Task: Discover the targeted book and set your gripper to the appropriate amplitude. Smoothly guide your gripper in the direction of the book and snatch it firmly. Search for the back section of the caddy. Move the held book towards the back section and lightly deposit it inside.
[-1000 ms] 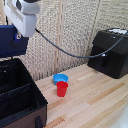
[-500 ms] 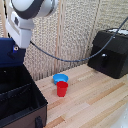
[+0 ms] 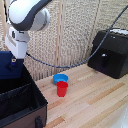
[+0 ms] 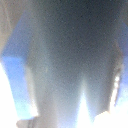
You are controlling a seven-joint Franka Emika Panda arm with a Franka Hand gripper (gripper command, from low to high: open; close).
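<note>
Over the last second the arm has swung in from higher up and settled lower over the caddy (image 3: 22,102), which sits at the counter's corner on the exterior view's left; the white arm body now fills the upper part of that view and the gripper (image 3: 13,62) hangs just above the caddy's far wall. The book (image 3: 9,64) has come down with it: a dark navy slab is held upright below the gripper, its lower part already in front of the caddy's far rim, over what I take to be the back section (image 3: 11,84). That suggests the carry is nearly done and the deposit is the step in hand (only a short lowering and a release seem left, though how deep the book sits cannot be told). The gripper points down with the wrist slightly tilted, and its fingers appear clamped on the book's upper edge; the wrist view is a blur of grey and blue and confirms nothing beyond a blue surface close to the lens. Elsewhere, the red cup (image 3: 62,88) and the blue bowl (image 3: 60,78) touching it stand near the middle of the wooden counter (image 3: 95,102), and the black appliance (image 3: 110,52) behind the arm's cable sits toward the far edge on the exterior view's right, well apart from the arm's work.
</note>
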